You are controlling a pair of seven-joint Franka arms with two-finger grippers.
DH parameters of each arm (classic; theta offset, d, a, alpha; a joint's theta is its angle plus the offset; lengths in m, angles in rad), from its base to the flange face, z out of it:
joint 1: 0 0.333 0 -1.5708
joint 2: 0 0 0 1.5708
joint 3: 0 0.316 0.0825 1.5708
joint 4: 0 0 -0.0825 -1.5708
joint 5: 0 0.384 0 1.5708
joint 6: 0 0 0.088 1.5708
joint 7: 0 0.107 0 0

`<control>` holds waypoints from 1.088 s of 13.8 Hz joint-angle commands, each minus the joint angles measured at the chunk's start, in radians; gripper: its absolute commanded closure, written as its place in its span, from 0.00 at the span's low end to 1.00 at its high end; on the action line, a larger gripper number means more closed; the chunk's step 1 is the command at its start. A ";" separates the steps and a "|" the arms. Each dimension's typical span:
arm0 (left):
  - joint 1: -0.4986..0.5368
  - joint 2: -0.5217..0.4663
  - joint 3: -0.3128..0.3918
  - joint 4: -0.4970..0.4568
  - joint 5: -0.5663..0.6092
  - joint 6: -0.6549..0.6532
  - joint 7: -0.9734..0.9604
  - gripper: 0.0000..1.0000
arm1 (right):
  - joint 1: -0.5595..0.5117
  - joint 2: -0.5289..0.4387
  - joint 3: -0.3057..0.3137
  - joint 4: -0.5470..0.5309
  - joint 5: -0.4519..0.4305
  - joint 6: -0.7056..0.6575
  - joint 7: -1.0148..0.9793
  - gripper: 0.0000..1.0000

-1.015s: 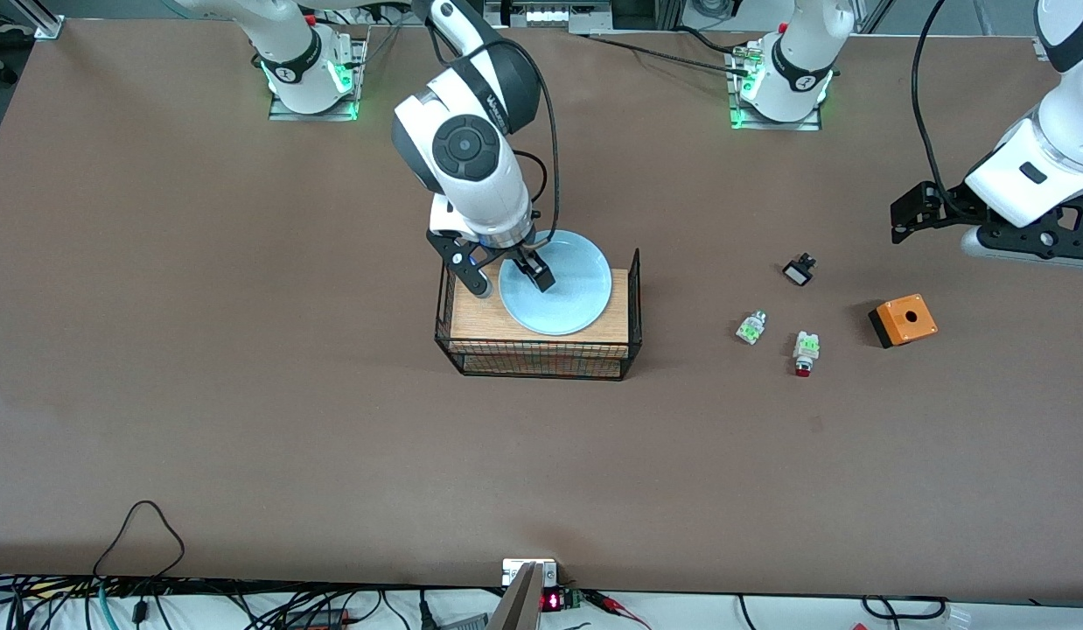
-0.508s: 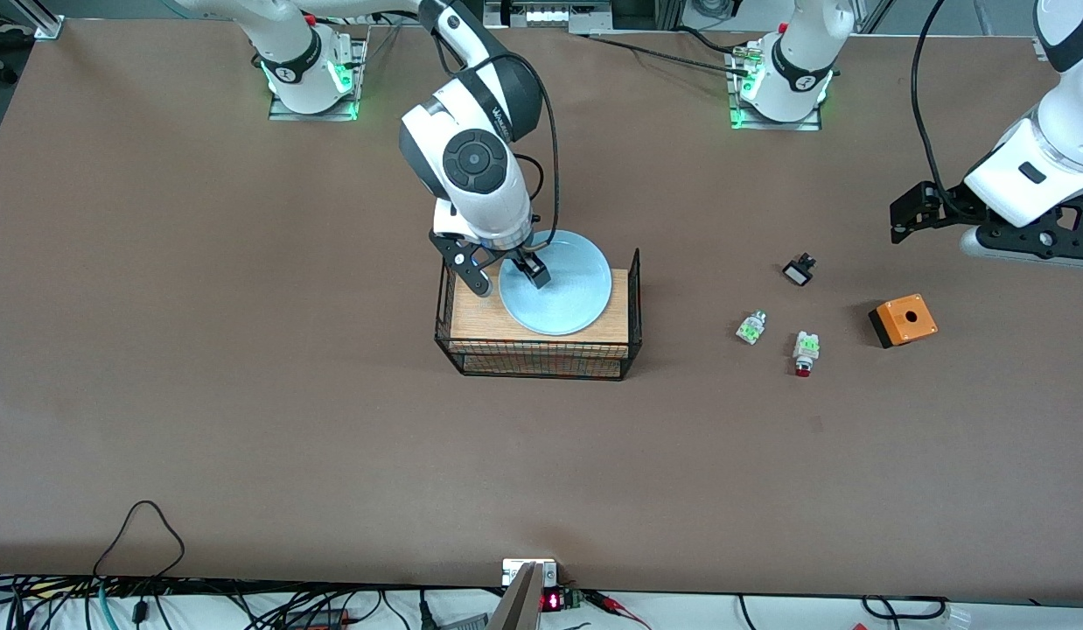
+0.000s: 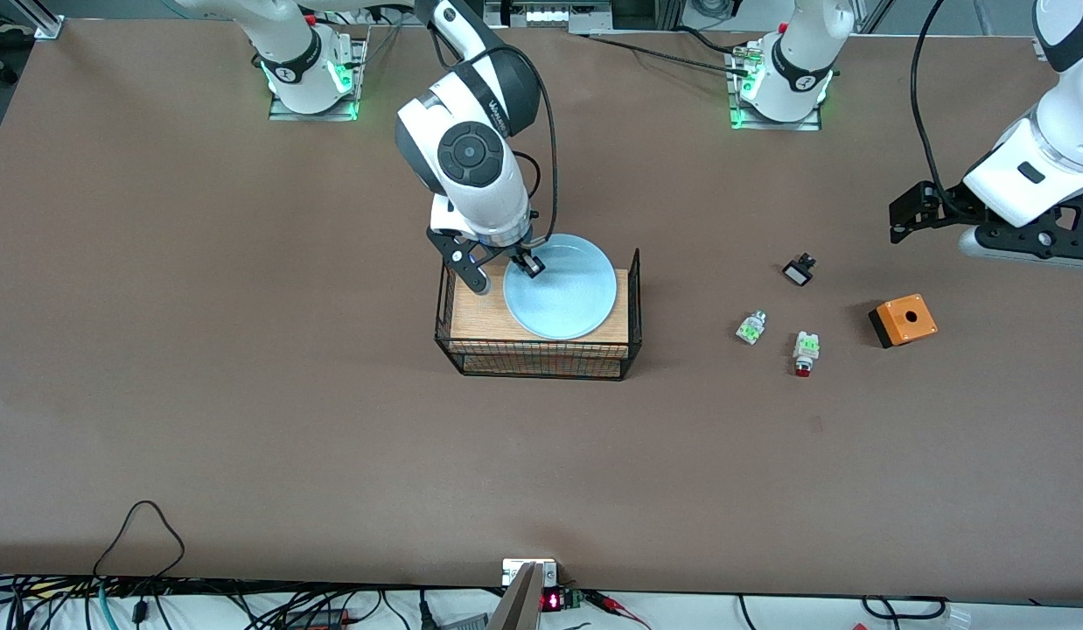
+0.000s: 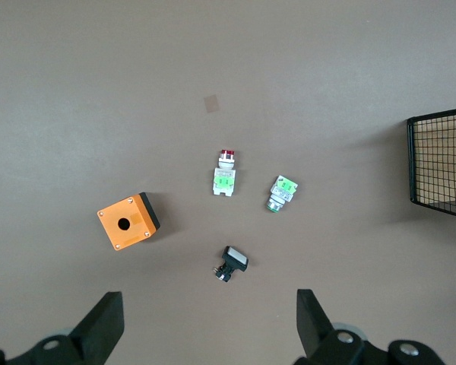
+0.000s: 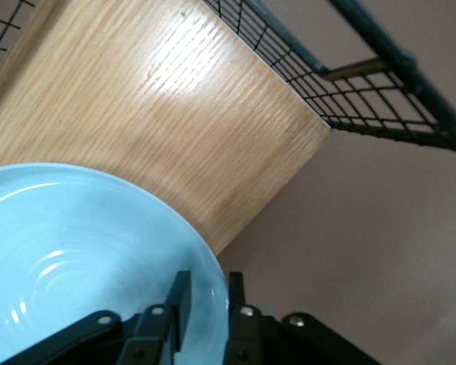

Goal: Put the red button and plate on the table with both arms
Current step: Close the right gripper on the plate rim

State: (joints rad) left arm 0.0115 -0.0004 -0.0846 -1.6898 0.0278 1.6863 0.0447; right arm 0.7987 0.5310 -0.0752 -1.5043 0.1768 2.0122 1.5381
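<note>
The light-blue plate (image 3: 563,293) lies on the wood-topped wire stand (image 3: 541,350). My right gripper (image 3: 528,261) is closing on the plate's rim at the edge farther from the front camera, one finger inside and one outside. The right wrist view shows the plate (image 5: 76,251) and my right gripper (image 5: 205,300) closing on the rim. The red button (image 3: 804,353) lies on the brown table (image 3: 244,394) toward the left arm's end, red cap nearer the front camera. It also shows in the left wrist view (image 4: 226,173). My left gripper (image 3: 1027,238) hangs open and empty over the table (image 4: 205,327).
A green-and-clear part (image 3: 751,327) lies beside the red button, also in the left wrist view (image 4: 283,193). A black-and-white part (image 3: 799,270) lies farther from the front camera. An orange box (image 3: 903,320) sits toward the left arm's end. The stand's wire wall (image 4: 441,163) rises beside the plate.
My right gripper's inner finger has drawn back inside the plate toward its rim as the gripper closes. The plate has shifted slightly toward the left arm's end. The left arm has not moved.
</note>
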 commanded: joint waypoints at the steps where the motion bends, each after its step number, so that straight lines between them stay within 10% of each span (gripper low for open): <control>1: -0.002 0.010 -0.003 0.022 0.004 -0.007 -0.008 0.00 | 0.013 -0.020 -0.011 -0.036 0.013 -0.006 -0.003 0.82; 15: -0.002 0.022 -0.003 0.042 0.003 0.000 -0.011 0.00 | 0.019 -0.083 -0.014 -0.037 0.015 -0.006 -0.085 1.00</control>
State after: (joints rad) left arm 0.0115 0.0002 -0.0846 -1.6796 0.0278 1.6914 0.0446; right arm 0.8057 0.4808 -0.0784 -1.5245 0.1769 2.0134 1.4712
